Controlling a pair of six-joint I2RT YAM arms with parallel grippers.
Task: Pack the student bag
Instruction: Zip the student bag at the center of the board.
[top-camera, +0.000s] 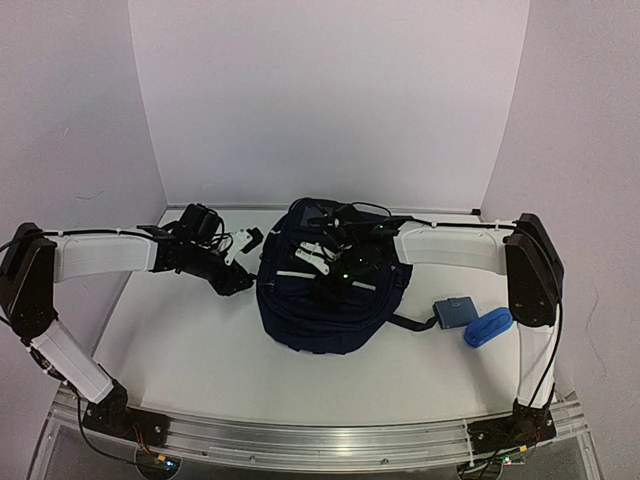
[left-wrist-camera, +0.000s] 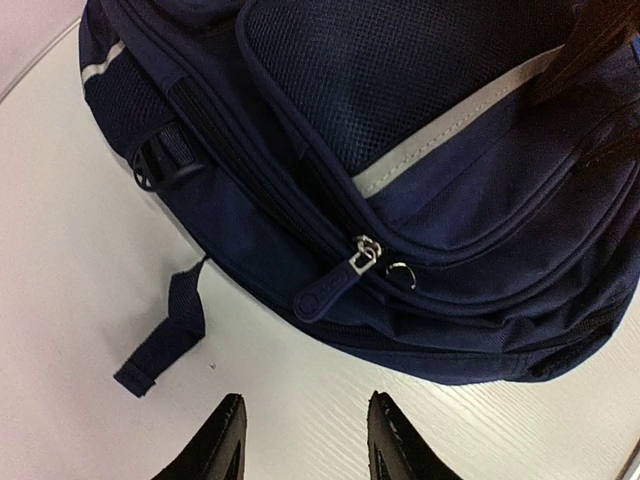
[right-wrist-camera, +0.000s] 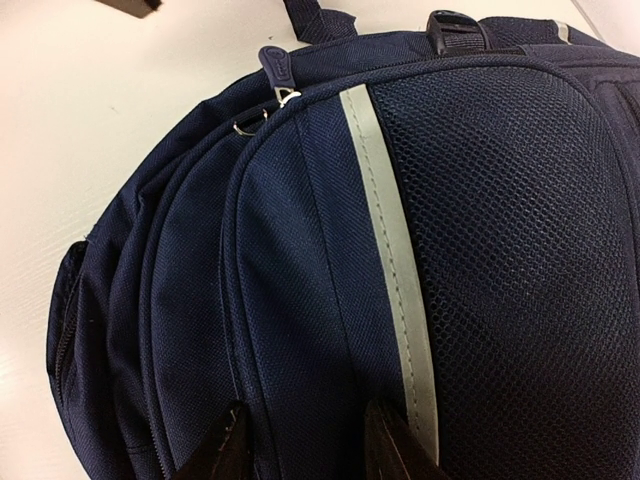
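Observation:
The student bag (top-camera: 322, 305), a navy backpack with thin pale stripes, lies in the middle of the table. My left gripper (top-camera: 243, 280) is open and empty just left of the bag. In the left wrist view the left gripper (left-wrist-camera: 305, 425) hovers over bare table, short of the bag (left-wrist-camera: 440, 130) and its zipper pull (left-wrist-camera: 335, 285). My right gripper (top-camera: 318, 258) is over the top of the bag. In the right wrist view the right gripper (right-wrist-camera: 305, 430) is open, with its fingers apart against the bag's fabric (right-wrist-camera: 290, 260) beside a pale stripe (right-wrist-camera: 395, 270). A zipper pull (right-wrist-camera: 276, 66) sits at the far end.
A small blue-grey pouch (top-camera: 455, 311) and a bright blue oblong object (top-camera: 488, 327) lie on the table right of the bag. A loose strap end (left-wrist-camera: 162, 343) trails from the bag onto the table. White walls enclose the back and sides.

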